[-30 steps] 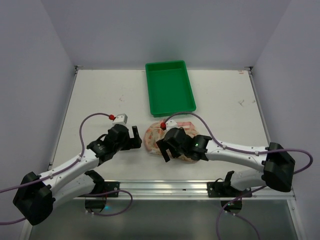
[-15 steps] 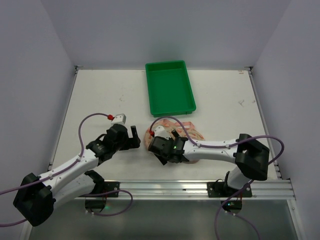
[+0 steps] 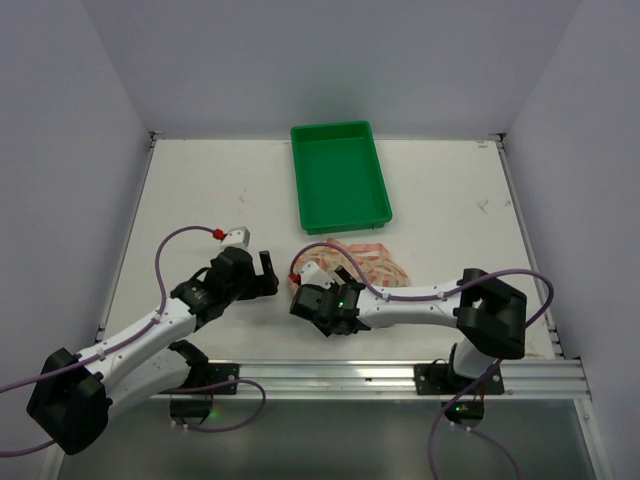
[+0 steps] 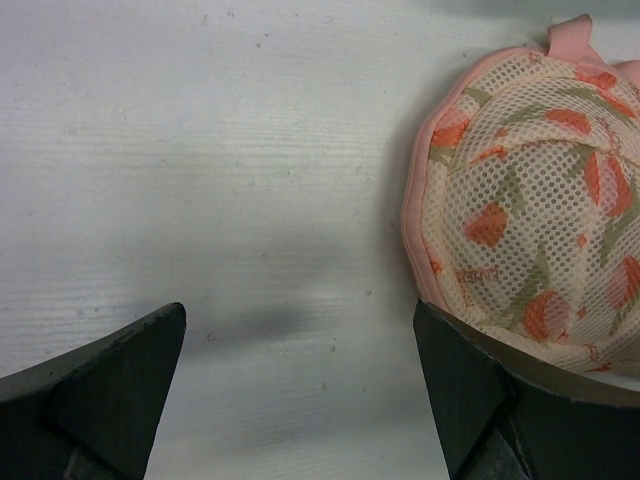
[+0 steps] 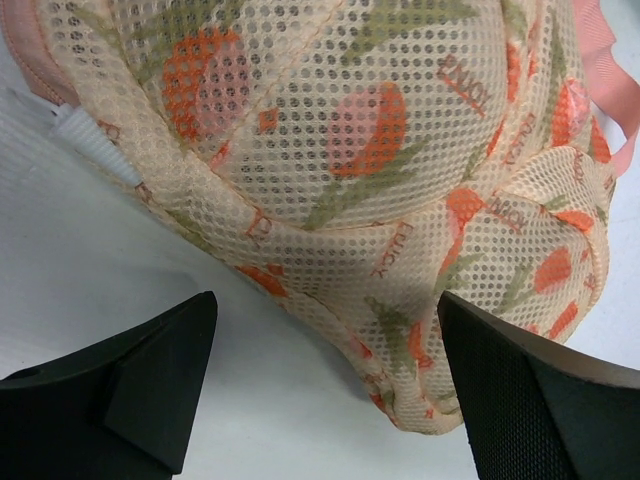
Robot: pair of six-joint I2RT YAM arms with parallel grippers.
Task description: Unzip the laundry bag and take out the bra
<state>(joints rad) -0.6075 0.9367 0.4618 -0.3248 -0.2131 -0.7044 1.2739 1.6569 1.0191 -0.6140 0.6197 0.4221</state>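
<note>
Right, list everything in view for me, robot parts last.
laundry bag: one, pink edging with orange-red floral mesh, middle of the table, just in front of the tray
green tray: one, green, far centre of the table
table: one, off-white, under everything
rail: one, silver, along the table's near edge
cables: two, purple, one along each arm
left arm: one, white and black, near left
right arm: one, white and black, near right
left gripper: one, black, open, over bare table left of the bag
right gripper: one, black, open, at the bag's near edge
</note>
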